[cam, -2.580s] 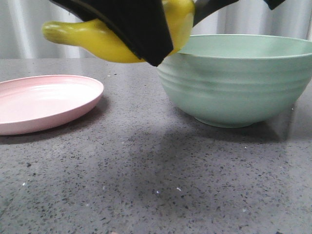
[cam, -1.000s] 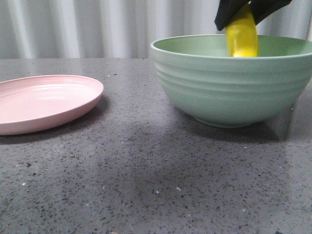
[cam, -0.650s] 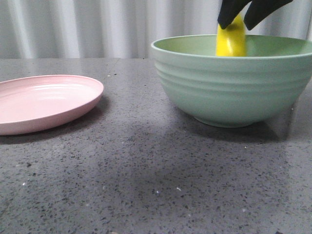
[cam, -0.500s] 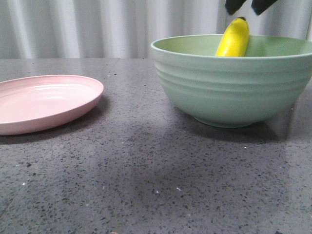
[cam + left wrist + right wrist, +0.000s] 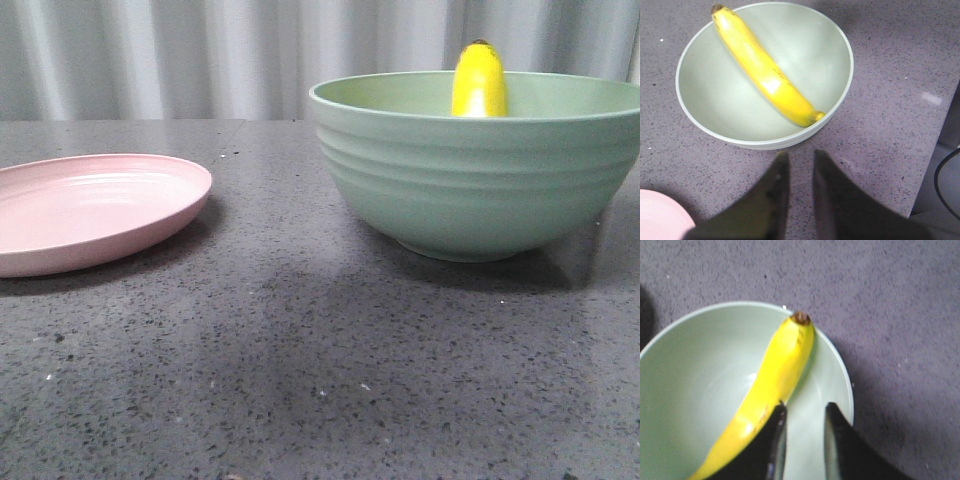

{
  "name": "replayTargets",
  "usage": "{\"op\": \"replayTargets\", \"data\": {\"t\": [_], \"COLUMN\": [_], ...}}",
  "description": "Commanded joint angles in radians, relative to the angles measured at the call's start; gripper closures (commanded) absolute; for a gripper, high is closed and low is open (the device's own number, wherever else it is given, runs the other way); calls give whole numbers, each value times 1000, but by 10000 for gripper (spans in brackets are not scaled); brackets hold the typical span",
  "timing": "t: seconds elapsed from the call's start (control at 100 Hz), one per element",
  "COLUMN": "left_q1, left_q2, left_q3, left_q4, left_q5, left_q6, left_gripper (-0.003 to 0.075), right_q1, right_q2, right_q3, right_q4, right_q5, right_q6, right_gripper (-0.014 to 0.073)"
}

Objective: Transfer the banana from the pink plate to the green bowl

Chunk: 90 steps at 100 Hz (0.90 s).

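Note:
The yellow banana (image 5: 765, 75) lies inside the green bowl (image 5: 480, 190), and its dark tip (image 5: 478, 75) pokes up above the far rim in the front view. The pink plate (image 5: 90, 205) sits empty on the left. My right gripper (image 5: 806, 407) hovers open over the bowl (image 5: 700, 390); the banana (image 5: 775, 375) lies beside one finger, not between them. My left gripper (image 5: 799, 156) is open over the table just outside the bowl's rim (image 5: 765, 145), holding nothing. Neither gripper shows in the front view.
The dark speckled table (image 5: 300, 380) carries both dishes. A corner of the pink plate (image 5: 660, 220) appears by the left gripper. The table's edge (image 5: 932, 145) and a black cable (image 5: 942, 185) are beyond the bowl in the left wrist view.
The gripper carried the banana from left to over the bowl, opened, and rose out of the front view. The banana now rests in the bowl, leaning on its rim.

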Motion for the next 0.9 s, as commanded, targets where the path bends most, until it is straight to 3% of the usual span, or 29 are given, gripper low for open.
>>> {"op": "replayTargets", "data": {"t": [0.0,0.05,0.16,0.41,0.89], "left_q1": [-5,-5,-5,-5,-5], "left_q2": [-27,-27,-31,-114,-500], "left_q3": [-34,-32,-32,43,497], "left_q4": [-27,-39,-59,-61,-71], "left_q5": [-57,-56,-56,-103,-402], "left_q6": [-5,-5,-5,-5,-7], "left_gripper": [741,741,741,741,741], "right_q1": [-6,-6,-4,-4,-4], "right_q2": [-57,-77,-137,-357,-873], "right_q3": [-37,-33,0,210,756], "right_q4": [-14,-14,-14,-14,-2], "right_q5": [6,21,-3,-180,-578], "right_q6": [-9,-9,-9,-9,-9], "right_gripper": [625,665,665,665,665]}}
